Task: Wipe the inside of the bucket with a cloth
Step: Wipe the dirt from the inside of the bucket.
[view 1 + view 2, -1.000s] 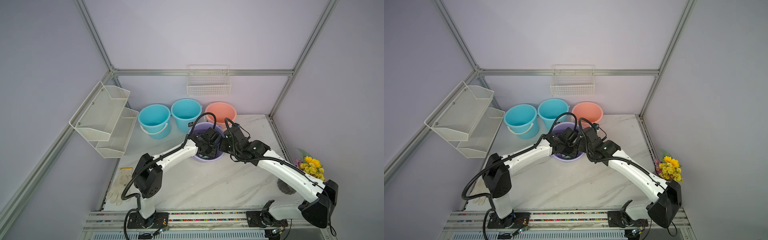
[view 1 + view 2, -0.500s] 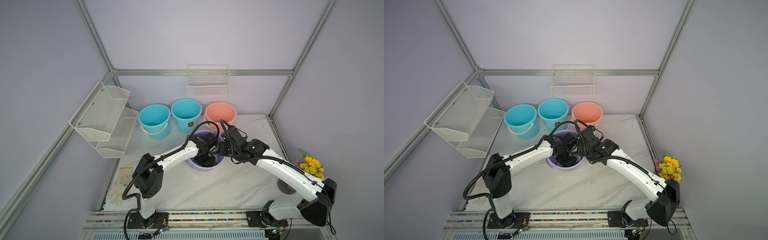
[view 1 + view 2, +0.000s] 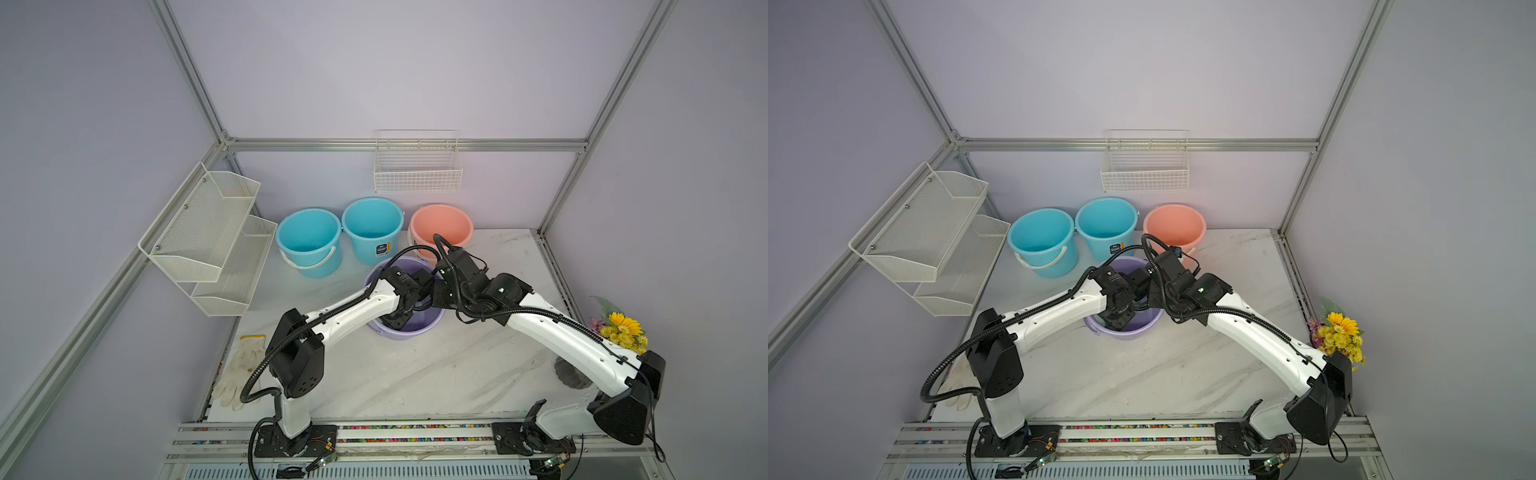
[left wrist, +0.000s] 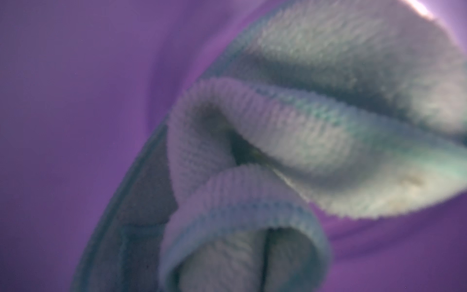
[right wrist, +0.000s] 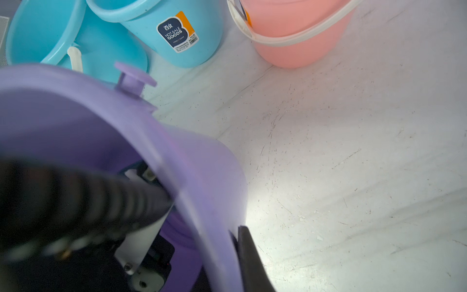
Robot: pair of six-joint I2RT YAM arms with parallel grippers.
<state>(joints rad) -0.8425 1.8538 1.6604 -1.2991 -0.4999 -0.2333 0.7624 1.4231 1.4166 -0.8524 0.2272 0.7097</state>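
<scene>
Left wrist shows fluffy cloth point(image 4: 303, 141) (loosely folded) inside smooth bucket point(image 4: 63, 126).

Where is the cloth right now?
The cloth sits bunched inside the purple bucket, mid-table just in front of the pink bucket; only the left wrist view shows it.

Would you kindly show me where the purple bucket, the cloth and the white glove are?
purple bucket point(image 3: 415, 332): in a top view, near outer wall.
cloth point(image 4: 316, 141): left wrist view, middle fold.
white glove point(image 3: 245, 363): in a top view, palm.

Top views bright, even; cloth point(image 4: 316, 151) blurred, dim; glare on table point(image 5: 275, 207).
</scene>
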